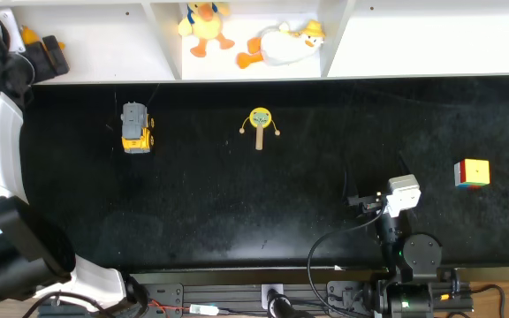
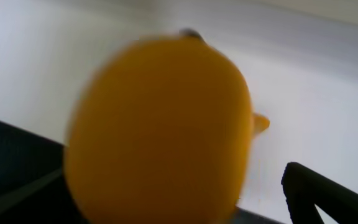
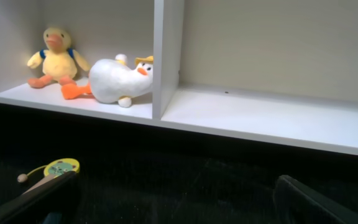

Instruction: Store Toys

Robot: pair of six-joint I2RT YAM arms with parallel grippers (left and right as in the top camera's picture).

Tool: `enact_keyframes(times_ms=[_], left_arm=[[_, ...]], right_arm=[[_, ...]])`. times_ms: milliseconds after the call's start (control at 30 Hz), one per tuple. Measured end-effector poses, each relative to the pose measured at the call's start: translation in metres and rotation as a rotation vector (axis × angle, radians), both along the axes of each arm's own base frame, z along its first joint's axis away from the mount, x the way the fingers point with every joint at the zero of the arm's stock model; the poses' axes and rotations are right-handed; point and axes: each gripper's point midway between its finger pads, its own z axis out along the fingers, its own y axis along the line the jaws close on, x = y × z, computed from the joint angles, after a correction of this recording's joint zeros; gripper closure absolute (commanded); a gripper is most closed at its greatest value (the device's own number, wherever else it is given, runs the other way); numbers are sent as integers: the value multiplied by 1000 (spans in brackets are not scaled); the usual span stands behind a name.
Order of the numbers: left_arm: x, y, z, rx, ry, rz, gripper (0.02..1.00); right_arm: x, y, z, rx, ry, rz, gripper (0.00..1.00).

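1. One orange toy (image 2: 160,130) sits at the left tool (image 1: 41,49), at the shelf's (image 1: 414,62) left compartment. The tool does not grip it.
2. Two plush ducks are in the middle compartment: yellow duck (image 1: 203,22) and white duck (image 1: 281,44), side by side.
3. On the table (image 1: 237,212) are one toy truck (image 1: 135,128), one rattle drum (image 1: 260,124) and one cube (image 1: 472,173), well apart.
4. Right tool (image 3: 178,186) is released, raised over the table.

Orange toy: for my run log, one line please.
orange toy at left gripper, left shelf bay | right gripper open | truck, rattle, cube on mat
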Motion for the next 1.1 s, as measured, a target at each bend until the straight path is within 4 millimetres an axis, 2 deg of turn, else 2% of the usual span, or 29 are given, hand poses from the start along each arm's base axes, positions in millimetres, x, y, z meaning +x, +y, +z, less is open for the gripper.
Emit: enact_keyframes(times_ms=[100, 300, 367, 500, 633, 767, 833, 967, 1100], left_arm=[[-15, -6, 3, -14, 39, 1, 23], [-51, -20, 35, -8, 21, 1, 20], [-68, -27, 36, -6, 15, -1, 23], [-105, -52, 12, -16, 48, -26, 20], [-141, -92, -18, -50, 82, -71, 18], [-166, -128, -30, -99, 56, -97, 20], [-173, -143, -36, -124, 35, -113, 18], [-172, -168, -49, -150, 6, -161, 18], [-165, -175, -58, -123, 5, -157, 20]], right_arm=[[0, 0, 0, 0, 0, 0, 7], [0, 0, 0, 0, 0, 0, 5], [0, 0, 0, 0, 0, 0, 7], [0, 0, 0, 0, 0, 0, 7], [0, 0, 0, 0, 0, 0, 5], [0, 0, 0, 0, 0, 0, 7], [0, 0, 0, 0, 0, 0, 3], [0, 0, 0, 0, 0, 0, 5], [0, 0, 0, 0, 0, 0, 5]])
